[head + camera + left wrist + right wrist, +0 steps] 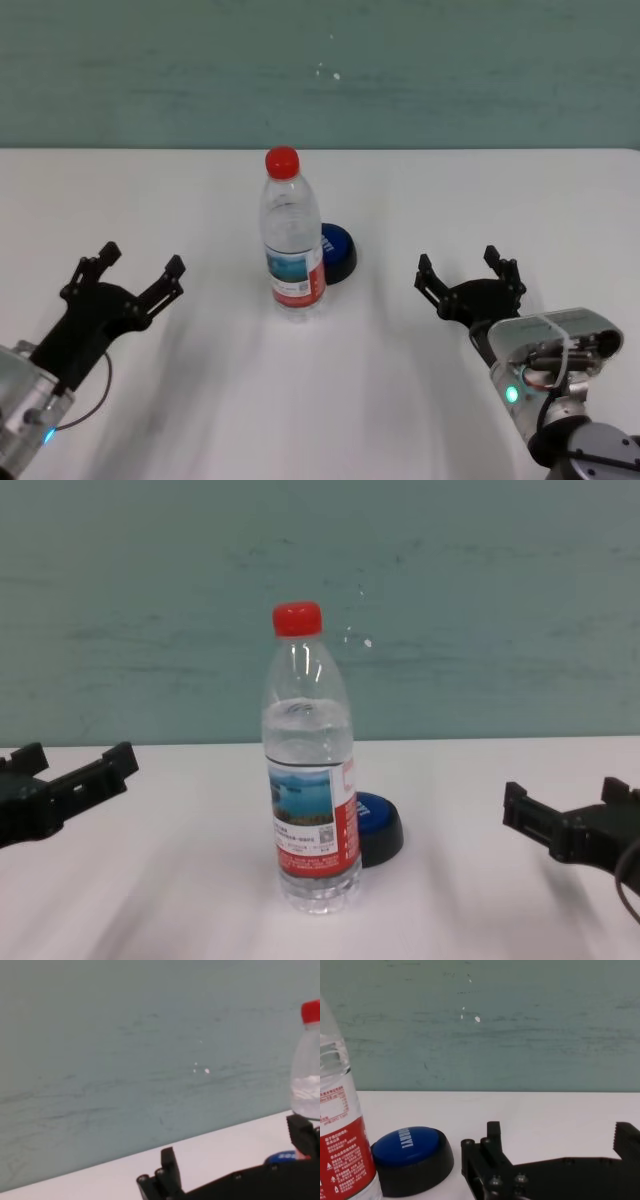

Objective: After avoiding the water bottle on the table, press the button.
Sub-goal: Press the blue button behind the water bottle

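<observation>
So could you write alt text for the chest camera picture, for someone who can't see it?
A tall clear plastic water bottle with a red cap stands upright on a plain white table, partly hiding a low blue dome button with a black base behind it. Two open black grippers, left and right, flank them.

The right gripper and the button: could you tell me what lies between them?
Only bare table separates the right gripper from the button, seen in the head view; the water bottle stands on the button's other side.
</observation>
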